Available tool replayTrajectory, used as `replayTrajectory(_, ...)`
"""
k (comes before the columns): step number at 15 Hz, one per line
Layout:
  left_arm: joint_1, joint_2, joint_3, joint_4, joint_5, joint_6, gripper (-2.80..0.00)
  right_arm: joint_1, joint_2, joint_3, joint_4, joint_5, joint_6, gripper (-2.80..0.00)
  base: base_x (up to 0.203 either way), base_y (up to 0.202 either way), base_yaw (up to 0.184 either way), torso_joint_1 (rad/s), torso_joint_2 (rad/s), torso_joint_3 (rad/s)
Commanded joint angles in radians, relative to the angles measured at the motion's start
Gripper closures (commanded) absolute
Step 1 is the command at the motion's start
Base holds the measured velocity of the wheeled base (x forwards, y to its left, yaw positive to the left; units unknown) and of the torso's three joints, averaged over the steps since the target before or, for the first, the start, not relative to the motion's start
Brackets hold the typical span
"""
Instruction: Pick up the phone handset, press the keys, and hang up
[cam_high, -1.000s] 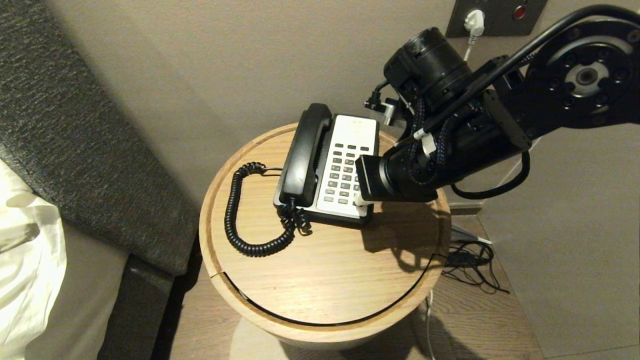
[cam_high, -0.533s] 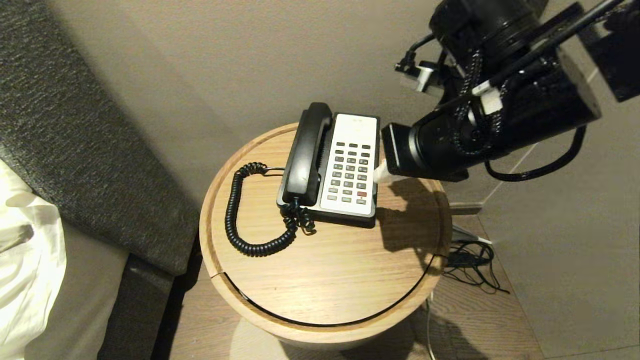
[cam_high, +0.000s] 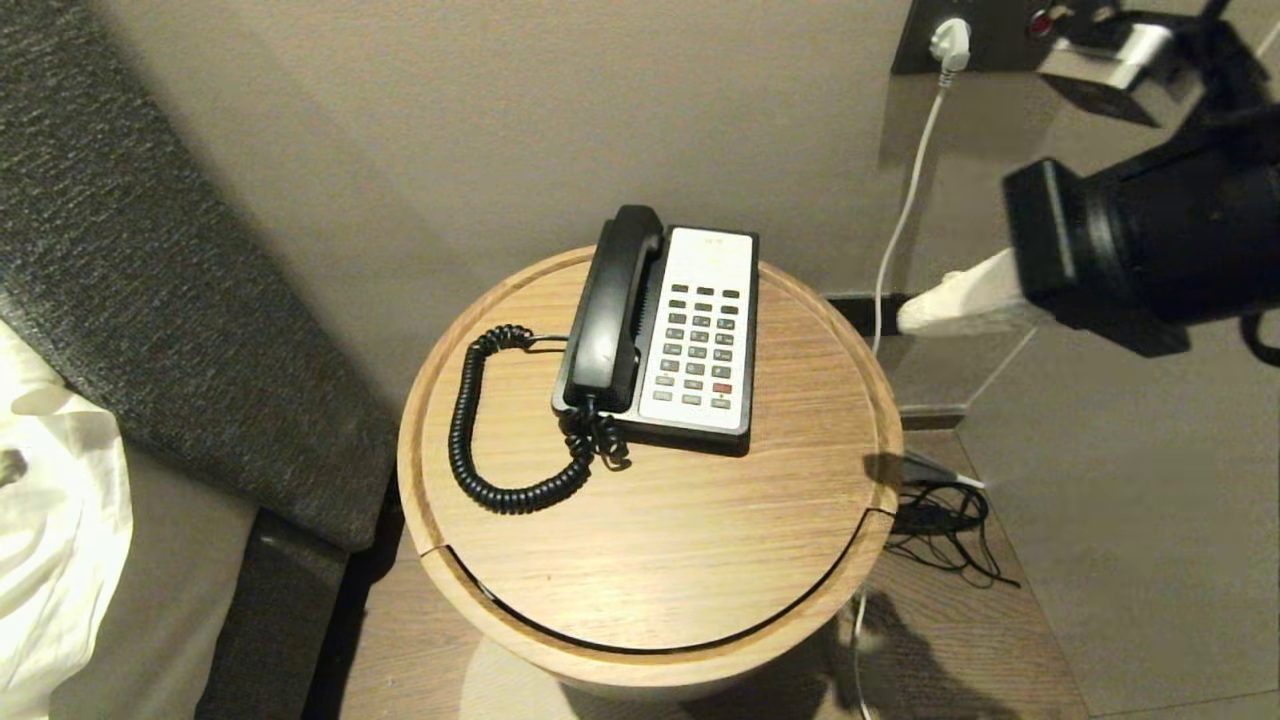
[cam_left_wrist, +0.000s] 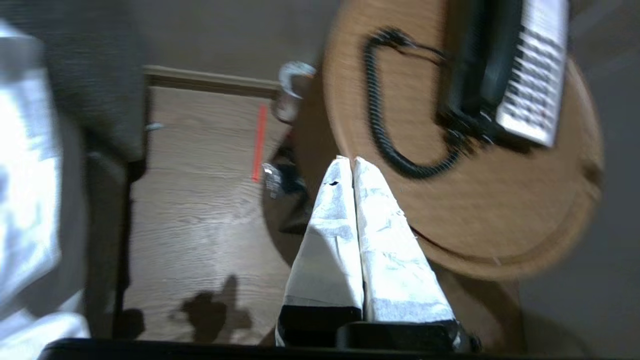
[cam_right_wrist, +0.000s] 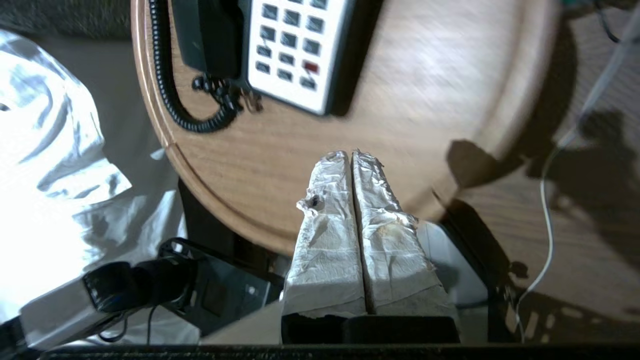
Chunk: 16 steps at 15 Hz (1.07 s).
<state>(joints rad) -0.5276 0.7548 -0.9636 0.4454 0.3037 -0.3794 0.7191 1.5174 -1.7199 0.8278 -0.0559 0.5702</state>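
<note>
Right gripper (cam_high: 905, 318), its two white-wrapped fingers (cam_right_wrist: 332, 220) pressed together on nothing, hangs off the table's (cam_high: 650, 560) right edge. To its left, one handset (cam_high: 610, 305) rests in its cradle beside the keys (cam_high: 700, 345). Left gripper (cam_left_wrist: 352, 162) is likewise clenched, empty.

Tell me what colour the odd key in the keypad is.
Red, among dark grey keys; the red key shows best in the right wrist view.

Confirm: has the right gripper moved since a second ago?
Yes. The right gripper has pulled back rightward, off the white-faced phone base, past the round wooden table's rim.
</note>
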Motion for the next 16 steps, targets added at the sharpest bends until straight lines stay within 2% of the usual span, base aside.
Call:
replayTrajectory(1,0.137,-0.007,0.000,-0.005,0.005,-0.009,0.00,-0.031,-0.240,0.139,0.004,-0.007,0.021,0.00,0.000,0.000,0.000,0.000,0.00,0.000)
replayTrajectory(3,0.261,-0.036,0.017,-0.009,0.005,-0.015,0.00,-0.097,-0.407,0.244,0.019,-0.012,0.030,0.00,0.000,0.000,0.000,0.000,0.00,0.000)
replayTrajectory(4,0.298,-0.077,0.045,-0.008,0.004,-0.019,0.00,-0.139,-0.496,0.289,0.042,-0.012,0.032,0.00,0.000,0.000,0.000,0.000,0.00,0.000)
replayTrajectory(7,0.357,-0.232,0.187,0.000,0.002,-0.023,0.00,-0.292,-0.758,0.401,0.137,-0.002,0.036,0.00,0.000,0.000,0.000,0.000,0.00,0.000)
replayTrajectory(10,0.479,-0.336,0.276,0.007,-0.024,-0.020,0.00,-0.444,-0.956,0.473,0.249,0.019,0.031,0.00,0.000,0.000,0.000,0.000,0.00,0.000)
replayTrajectory(13,0.495,-0.422,0.354,0.010,-0.054,-0.019,0.00,-0.542,-1.082,0.509,0.328,0.034,0.028,0.00,0.000,0.000,0.000,0.000,0.00,0.000)
replayTrajectory(16,0.521,-0.489,0.418,0.012,-0.054,-0.015,0.00,-0.583,-1.196,0.535,0.405,0.038,0.019,0.00,0.000,0.000,0.000,0.000,0.00,0.000)
